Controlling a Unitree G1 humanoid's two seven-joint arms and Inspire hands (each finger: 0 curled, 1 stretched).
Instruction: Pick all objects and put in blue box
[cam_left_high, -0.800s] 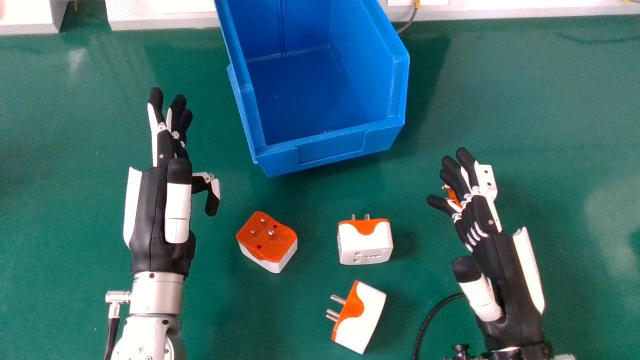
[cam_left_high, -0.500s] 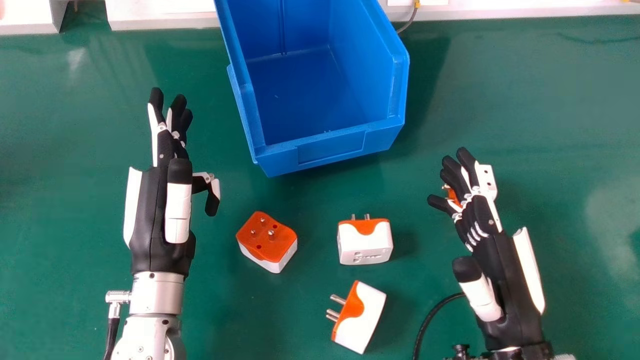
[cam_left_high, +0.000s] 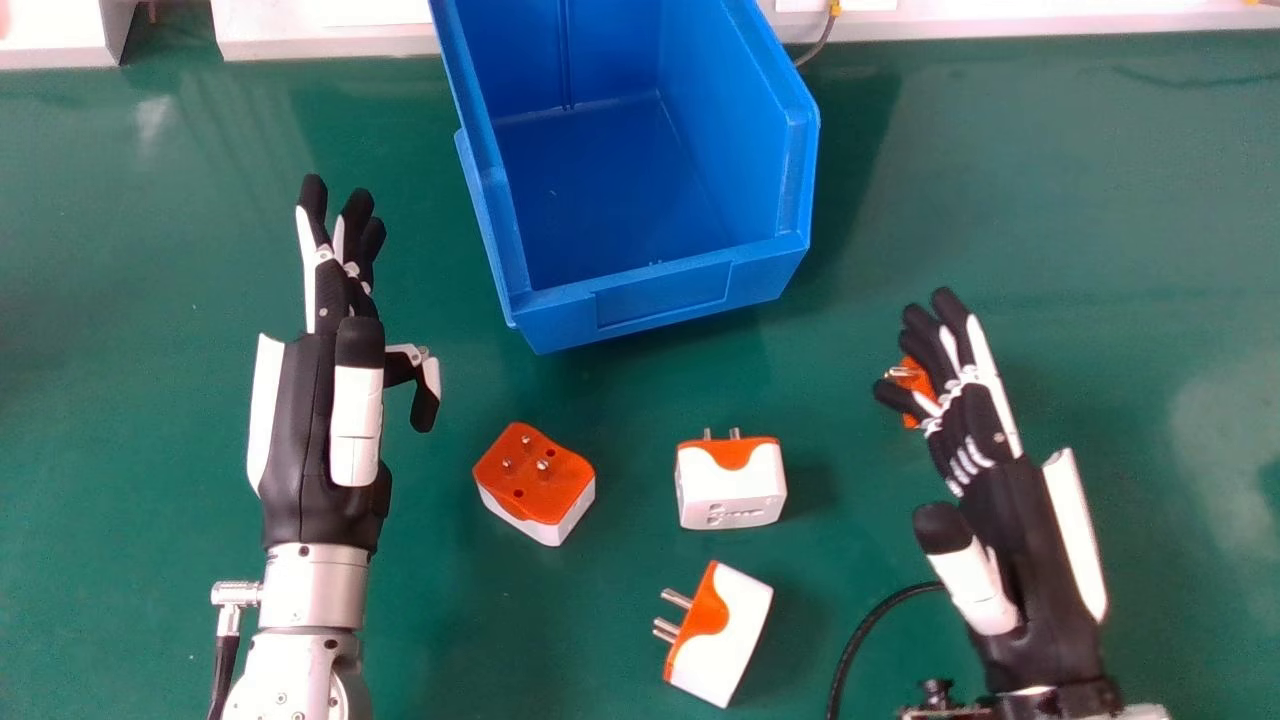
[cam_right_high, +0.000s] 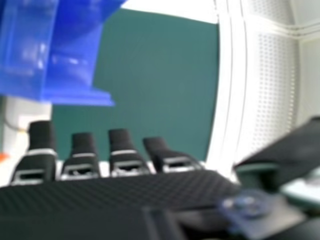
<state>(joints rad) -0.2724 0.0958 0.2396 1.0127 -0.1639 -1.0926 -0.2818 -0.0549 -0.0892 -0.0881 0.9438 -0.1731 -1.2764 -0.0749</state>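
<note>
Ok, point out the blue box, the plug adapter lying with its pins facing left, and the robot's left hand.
Blue box (cam_left_high: 661, 296): head view, front wall.
Plug adapter (cam_left_high: 728, 632): head view, white body.
Left hand (cam_left_high: 299, 440): head view, back of the palm.

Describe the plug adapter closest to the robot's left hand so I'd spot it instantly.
Start at the big blue box. Nearer the robot, beside its left hand, sits an orange-and-white plug adapter. Its orange face and metal pins point up, while the pins of the neighbour to its right and the lowest adapter point along the table.
</note>
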